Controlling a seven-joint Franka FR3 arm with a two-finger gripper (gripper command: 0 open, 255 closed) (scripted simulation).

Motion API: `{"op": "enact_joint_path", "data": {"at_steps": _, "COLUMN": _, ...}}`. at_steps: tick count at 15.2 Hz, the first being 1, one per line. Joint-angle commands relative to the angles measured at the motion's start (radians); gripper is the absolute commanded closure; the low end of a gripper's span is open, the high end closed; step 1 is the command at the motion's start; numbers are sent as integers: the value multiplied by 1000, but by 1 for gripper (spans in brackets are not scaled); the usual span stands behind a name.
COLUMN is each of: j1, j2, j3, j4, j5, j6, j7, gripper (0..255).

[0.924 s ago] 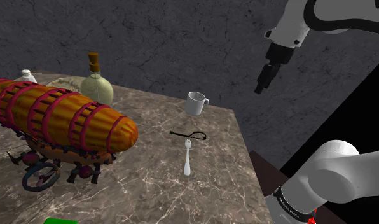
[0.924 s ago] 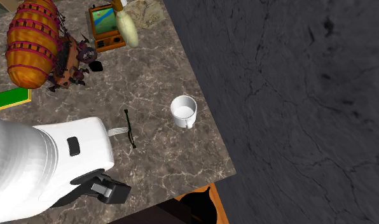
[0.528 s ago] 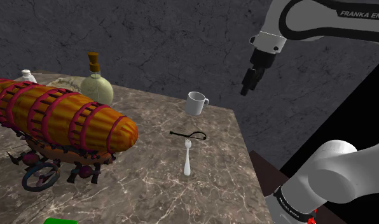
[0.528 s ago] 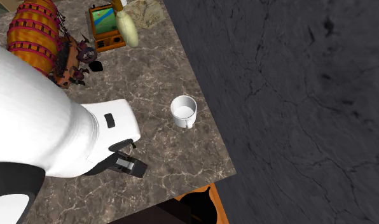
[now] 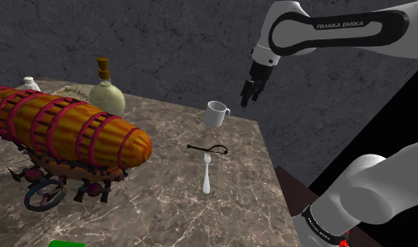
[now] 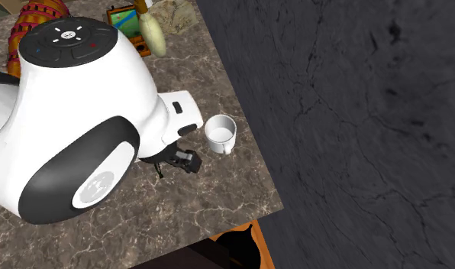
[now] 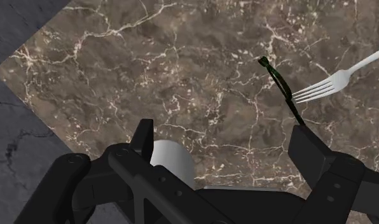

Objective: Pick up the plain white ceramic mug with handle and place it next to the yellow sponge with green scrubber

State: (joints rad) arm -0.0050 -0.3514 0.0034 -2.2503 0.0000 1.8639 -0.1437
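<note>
A plain white mug [image 5: 216, 114] with a handle stands upright near the far corner of the marble table [image 5: 172, 203]. My gripper [image 5: 250, 93] hangs in the air above and to the shoulder view's right of the mug, open, holding nothing. From the wrist the two fingers stand apart, with the mug [image 7: 173, 163] showing beside one finger [image 7: 142, 136]. In the second exterior view the mug [image 6: 221, 134] stands just right of the gripper [image 6: 185, 162]. A green patch of the sponge [image 5: 66, 243] peeks in at the shoulder view's bottom edge.
A white fork [image 5: 207, 175] and a thin black cord [image 5: 209, 148] lie between the mug and the table's near edge. A large orange airship model [image 5: 60, 130] takes up the shoulder view's left, with a corked round bottle [image 5: 106, 92] behind it. The table's edge runs close behind the mug.
The arm has swung toward the shoulder view's left, carrying the open gripper from off the table's side to near the mug. The mug, fork and cord have stayed put.
</note>
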Motion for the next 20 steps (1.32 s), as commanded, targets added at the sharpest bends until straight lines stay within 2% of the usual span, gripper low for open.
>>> {"op": "enact_joint_path", "data": {"at_steps": 1, "j1": 2, "j2": 83, "j3": 3, "j4": 29, "j5": 1, "j6": 56, "j7": 3, "gripper": 0}}
{"op": "enact_joint_path", "data": {"at_steps": 8, "j1": 6, "j2": 346, "j3": 10, "j4": 182, "j5": -3, "j6": 168, "j7": 13, "gripper": 0}}
{"op": "enact_joint_path", "data": {"at_steps": 14, "j1": 11, "j2": 567, "j3": 13, "j4": 357, "j5": -8, "j6": 216, "j7": 21, "gripper": 0}}
{"op": "enact_joint_path", "data": {"at_steps": 20, "j1": 11, "j2": 599, "j3": 13, "j4": 316, "j5": -9, "j6": 289, "j7": 21, "gripper": 0}}
